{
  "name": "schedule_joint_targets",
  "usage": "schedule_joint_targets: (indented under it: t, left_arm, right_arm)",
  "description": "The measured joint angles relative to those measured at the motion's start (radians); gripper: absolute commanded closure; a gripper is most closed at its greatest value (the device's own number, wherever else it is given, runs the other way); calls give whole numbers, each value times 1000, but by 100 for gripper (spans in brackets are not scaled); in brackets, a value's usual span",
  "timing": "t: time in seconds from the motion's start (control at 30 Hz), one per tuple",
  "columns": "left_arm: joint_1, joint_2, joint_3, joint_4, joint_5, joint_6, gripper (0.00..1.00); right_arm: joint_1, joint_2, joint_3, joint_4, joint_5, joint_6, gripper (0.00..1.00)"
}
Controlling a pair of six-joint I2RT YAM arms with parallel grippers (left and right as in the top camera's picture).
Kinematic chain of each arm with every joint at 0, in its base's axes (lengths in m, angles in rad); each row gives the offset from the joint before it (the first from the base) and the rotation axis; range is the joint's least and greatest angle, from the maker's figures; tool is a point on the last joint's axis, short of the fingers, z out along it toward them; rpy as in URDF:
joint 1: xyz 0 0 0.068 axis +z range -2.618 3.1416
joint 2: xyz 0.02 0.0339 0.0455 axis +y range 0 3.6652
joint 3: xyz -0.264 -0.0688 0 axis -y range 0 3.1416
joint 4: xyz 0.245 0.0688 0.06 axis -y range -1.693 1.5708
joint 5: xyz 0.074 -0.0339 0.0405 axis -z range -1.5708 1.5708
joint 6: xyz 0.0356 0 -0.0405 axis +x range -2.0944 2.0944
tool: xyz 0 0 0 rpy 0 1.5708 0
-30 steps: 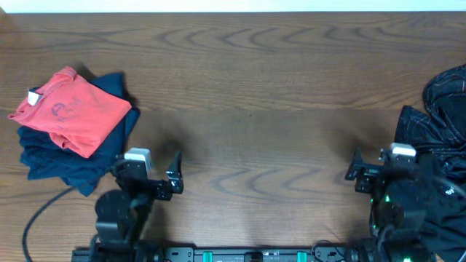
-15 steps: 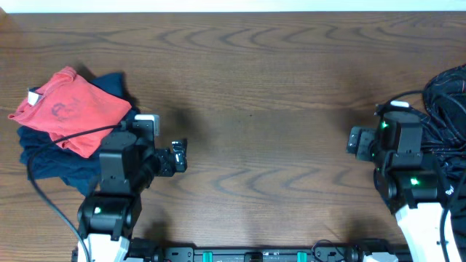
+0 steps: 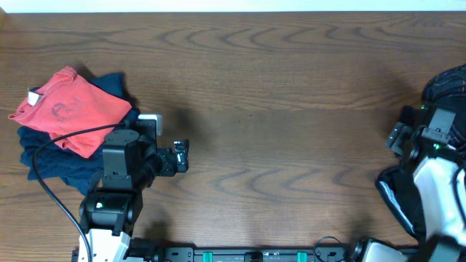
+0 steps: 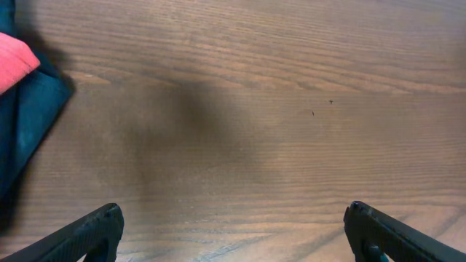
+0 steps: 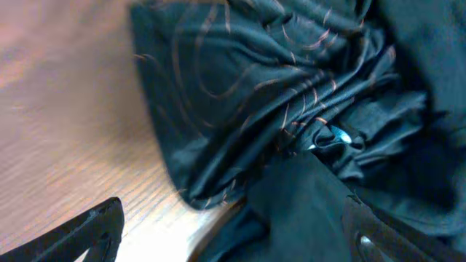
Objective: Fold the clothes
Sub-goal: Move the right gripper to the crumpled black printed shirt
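Relation of claws to garment, overhead and wrist views. The black T-shirt [image 5: 240, 94], marked with thin orange-white contour lines, is shown crumpled in a heap at the right edge of the table [image 3: 291, 87]. No long axis can be read from it in this bunched state. The right gripper [image 5: 233, 229] is held directly above the heap with its jaws spread wide and nothing between them. The cloth lies under and ahead of the claw, with bare wood only on its table-centre side. The left gripper [image 3: 182, 156] is likewise released and empty. It is placed near the left edge beside a folded pile [image 3: 69, 116] of red and navy, well apart from the shirt. The right arm is therefore judged the nearer for the first grasp.
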Motion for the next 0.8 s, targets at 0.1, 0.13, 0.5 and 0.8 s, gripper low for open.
schedule_joint_targets:
  t: [0.1, 0.13, 0.5, 0.8]
  left_arm:
    - [0, 0, 0, 0, 0, 0, 2]
    - [0, 0, 0, 0, 0, 0, 2]
    - [0, 0, 0, 0, 0, 0, 2]
    - [0, 0, 0, 0, 0, 0, 2]
  right_arm:
    - [-35, 94, 0, 61, -17, 2, 4]
    - [-44, 125, 0, 87, -20, 2, 4]
    - [-73, 384, 28, 347, -178, -20, 22]
    - [-74, 404, 45, 349, -206, -39, 99]
